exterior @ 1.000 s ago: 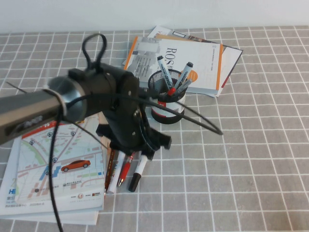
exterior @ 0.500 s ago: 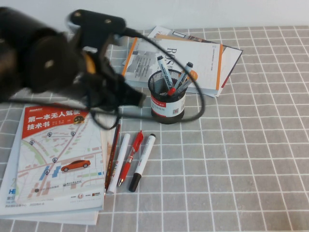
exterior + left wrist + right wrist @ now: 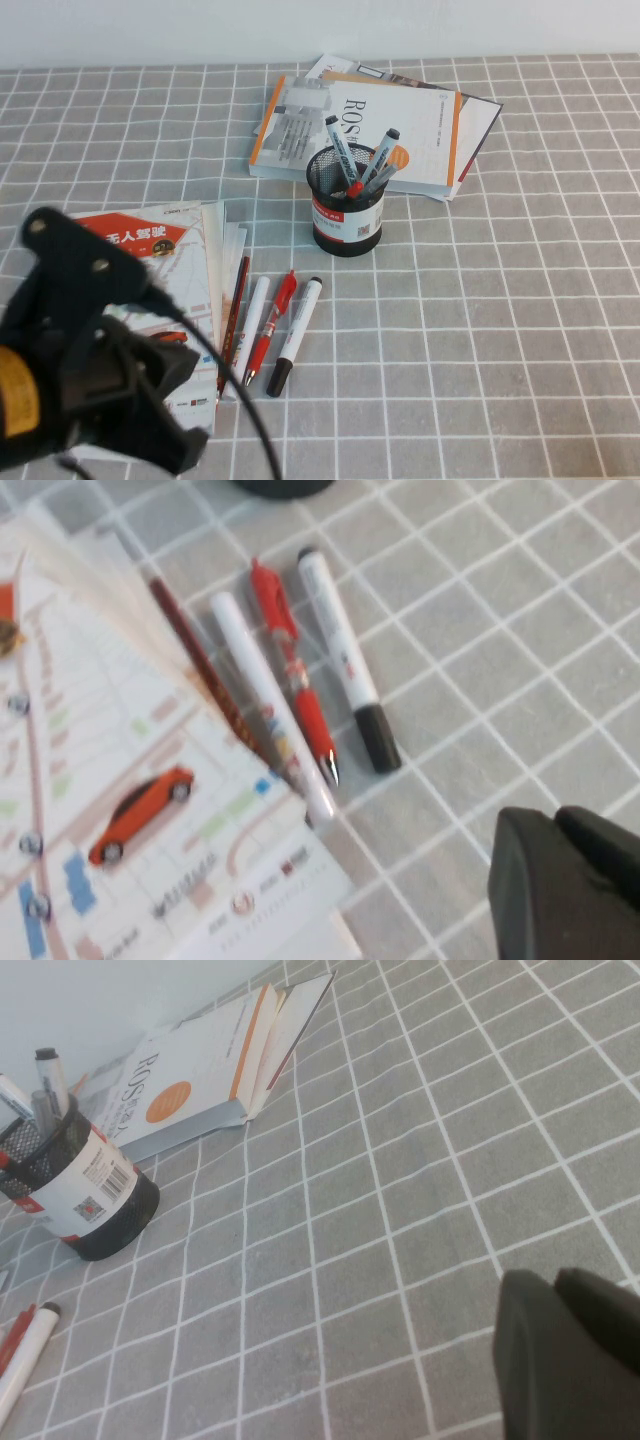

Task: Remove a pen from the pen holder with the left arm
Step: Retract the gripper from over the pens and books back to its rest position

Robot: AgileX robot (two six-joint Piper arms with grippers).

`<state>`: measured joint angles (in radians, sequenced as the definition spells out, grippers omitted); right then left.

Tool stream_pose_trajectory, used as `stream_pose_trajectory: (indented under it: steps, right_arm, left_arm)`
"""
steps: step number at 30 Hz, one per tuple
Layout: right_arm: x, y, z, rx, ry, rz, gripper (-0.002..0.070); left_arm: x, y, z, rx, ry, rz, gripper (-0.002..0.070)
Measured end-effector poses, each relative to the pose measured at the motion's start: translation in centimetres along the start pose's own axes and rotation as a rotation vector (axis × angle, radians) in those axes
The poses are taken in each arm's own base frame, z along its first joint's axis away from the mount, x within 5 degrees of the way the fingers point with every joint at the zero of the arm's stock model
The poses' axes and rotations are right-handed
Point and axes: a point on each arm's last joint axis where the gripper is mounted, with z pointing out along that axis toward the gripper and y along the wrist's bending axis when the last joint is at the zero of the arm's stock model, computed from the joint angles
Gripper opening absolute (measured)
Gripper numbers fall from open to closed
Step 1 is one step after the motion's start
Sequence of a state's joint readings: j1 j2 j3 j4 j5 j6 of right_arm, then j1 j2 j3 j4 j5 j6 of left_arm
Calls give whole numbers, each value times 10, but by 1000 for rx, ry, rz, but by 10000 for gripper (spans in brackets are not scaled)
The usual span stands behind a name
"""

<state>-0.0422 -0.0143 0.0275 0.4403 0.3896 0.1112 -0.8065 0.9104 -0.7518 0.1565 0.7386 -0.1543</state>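
Left tool (image 3: 548,825), jaws together, was seen at near left over grey checked bench (image 3: 500,330); right tool (image 3: 552,1285), likewise together, at right. Black mesh pen holder (image 3: 345,215): markers (image 3: 339,152) contained.

Grey checked tablecloth (image 3: 500,350); black mesh pen holder (image 3: 346,205); red pen (image 3: 270,325)

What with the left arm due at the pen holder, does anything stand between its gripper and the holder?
Nothing upright. The left gripper, shut, hangs near the map booklet. Between it and the pen holder only four loose pens lie flat on the table. The right gripper hangs over the table to the holder's right.
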Motion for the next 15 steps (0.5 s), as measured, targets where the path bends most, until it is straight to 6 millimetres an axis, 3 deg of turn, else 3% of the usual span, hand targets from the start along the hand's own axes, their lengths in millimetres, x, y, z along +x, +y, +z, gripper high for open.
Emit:
stream_pose_trajectory:
  steps: [11,15]
  right_arm:
    - [0,0,0,0,0,0,-13]
    - [0,0,0,0,0,0,-13]
  left_arm:
    - [28,14,-51,-82,-32,-22,-1]
    - [45,18,-57,-104,-120,-23,-1]
